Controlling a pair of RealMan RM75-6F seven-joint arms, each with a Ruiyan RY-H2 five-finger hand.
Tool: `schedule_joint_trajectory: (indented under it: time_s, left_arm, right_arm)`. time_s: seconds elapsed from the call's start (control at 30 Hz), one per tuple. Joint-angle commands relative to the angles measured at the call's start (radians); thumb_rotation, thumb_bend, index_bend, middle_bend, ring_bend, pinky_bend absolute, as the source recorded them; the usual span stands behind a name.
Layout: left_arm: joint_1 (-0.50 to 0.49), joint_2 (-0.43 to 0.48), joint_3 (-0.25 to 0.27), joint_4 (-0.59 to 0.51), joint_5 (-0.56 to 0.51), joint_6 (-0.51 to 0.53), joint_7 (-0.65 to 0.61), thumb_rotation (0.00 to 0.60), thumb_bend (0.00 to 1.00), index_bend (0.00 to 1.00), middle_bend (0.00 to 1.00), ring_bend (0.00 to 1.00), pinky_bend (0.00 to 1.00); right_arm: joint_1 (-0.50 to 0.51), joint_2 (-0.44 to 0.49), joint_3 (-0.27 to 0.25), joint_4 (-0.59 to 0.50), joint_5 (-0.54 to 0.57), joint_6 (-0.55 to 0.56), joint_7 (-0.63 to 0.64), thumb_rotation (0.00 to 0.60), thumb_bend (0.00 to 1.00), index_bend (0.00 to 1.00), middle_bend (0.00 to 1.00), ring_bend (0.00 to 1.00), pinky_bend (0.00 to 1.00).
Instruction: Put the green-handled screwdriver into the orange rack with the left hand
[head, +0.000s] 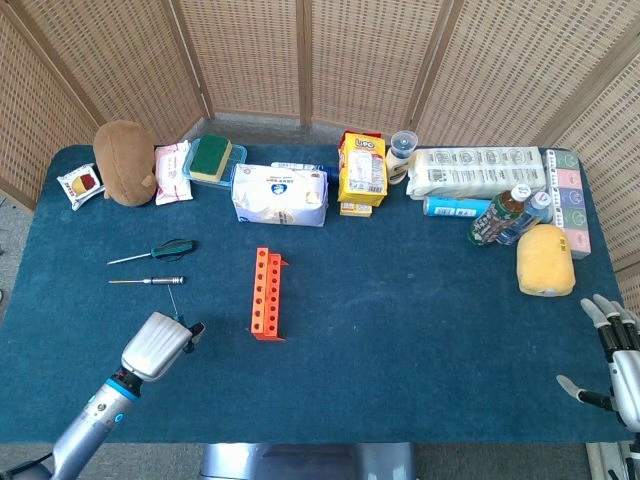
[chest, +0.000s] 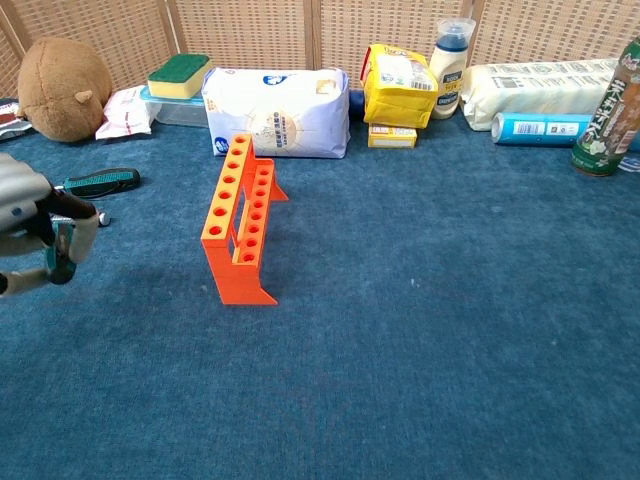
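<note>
My left hand (head: 155, 345) (chest: 25, 225) hovers at the table's front left, left of the orange rack (head: 265, 293) (chest: 238, 215). Its curled fingers hold a small green-handled screwdriver (chest: 62, 250), whose thin shaft (head: 172, 300) points up and away. The rack stands upright with its holes empty. A second, larger green-and-black-handled screwdriver (head: 168, 248) (chest: 100, 182) lies on the cloth beyond the hand. My right hand (head: 612, 360) hovers at the front right corner with its fingers spread and nothing in them.
A silver-handled screwdriver (head: 150, 281) lies between the hand and the larger one. Along the back stand a brown plush (head: 125, 162), a sponge on a box (head: 211, 157), a white bag (head: 280, 194), a yellow packet (head: 361, 172), bottles (head: 505, 215) and a yellow sponge (head: 545, 260).
</note>
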Motion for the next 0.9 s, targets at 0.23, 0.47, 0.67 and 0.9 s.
schedule_joint_trajectory:
  time_s: [0.23,0.47,0.67,0.9]
  left_arm:
    - [-0.003,0.178,0.019,-0.245,0.070,0.049,-0.234,0.600,0.32,0.61,1.00,1.00,1.00]
    - [-0.039,0.349,0.029,-0.339,0.111,0.070,-0.705,0.600,0.32,0.61,1.00,1.00,1.00]
    - [-0.061,0.431,0.017,-0.347,0.074,0.071,-1.011,0.600,0.32,0.61,1.00,1.00,1.00]
    - [-0.093,0.480,0.010,-0.320,0.031,0.029,-1.354,0.600,0.32,0.62,1.00,1.00,1.00]
  right_arm:
    - [0.000,-0.003,-0.003,-0.003,-0.003,-0.001,-0.010,0.600,0.00,0.04,0.04,0.04,0.00]
    - [0.002,-0.006,-0.003,-0.006,0.000,-0.006,-0.022,0.600,0.00,0.04,0.04,0.04,0.00]
    - [0.004,-0.010,-0.003,-0.007,0.001,-0.010,-0.032,0.600,0.00,0.04,0.04,0.04,0.00]
    - [0.007,-0.015,-0.005,-0.011,0.001,-0.017,-0.049,0.600,0.00,0.04,0.04,0.04,0.00]
